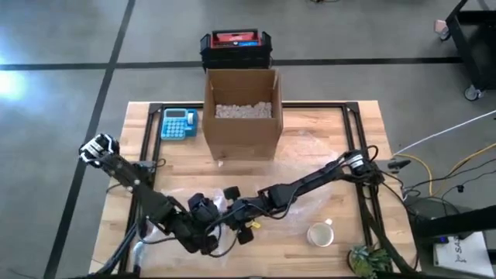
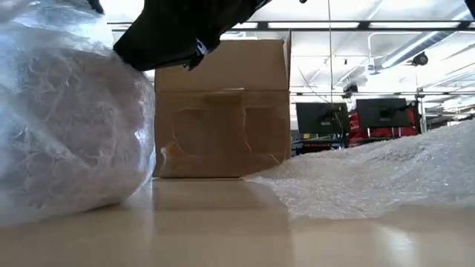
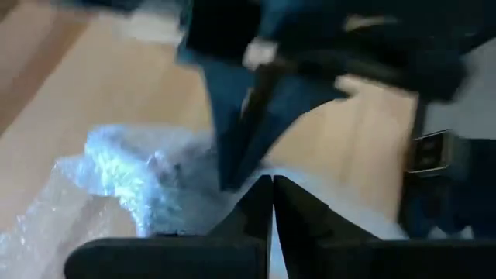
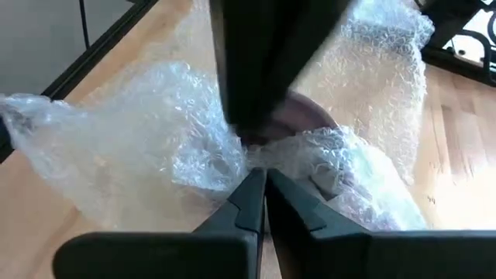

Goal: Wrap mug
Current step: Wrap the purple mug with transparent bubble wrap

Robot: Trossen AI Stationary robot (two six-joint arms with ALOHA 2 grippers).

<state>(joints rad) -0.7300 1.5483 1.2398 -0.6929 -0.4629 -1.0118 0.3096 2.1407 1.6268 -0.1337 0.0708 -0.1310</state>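
Observation:
A beige mug point(image 1: 319, 233) stands bare on the table near the front right, with no gripper at it. A clear bubble wrap sheet point(image 1: 310, 155) lies across the table's middle. Its near-left part is bunched into a bundle point(image 2: 67, 126) that rests on the table. Something brownish point(image 4: 302, 116) shows through the wrap; what it is I cannot tell. My left gripper point(image 1: 208, 226) and my right gripper point(image 1: 234, 211) meet at this bundle, both shut on the wrap. Each arm partly hides the other's fingers in the wrist views. My left gripper pinches bubble wrap point(image 3: 256, 172) between its two shut fingers point(image 3: 302, 209), coming from the table's left and slanting down. The right arm stands close in front, so which part of the sheet it has cannot be told. The wrap lies on the table. My right gripper pinches a gathered fold of the bundle point(image 4: 267, 159) between its two shut fingers point(image 4: 240, 198), at their free ends. It comes from the table's right, slanting down. Several crumpled layers seem caught. The bundle rests on the table below the fingers.
An open cardboard box point(image 1: 241, 114) with packing filler stands at the far middle. A blue calculator point(image 1: 178, 123) lies left of it. A dark crate point(image 1: 235, 48) stands behind the table. A small plant point(image 1: 368, 262) sits at the front right corner.

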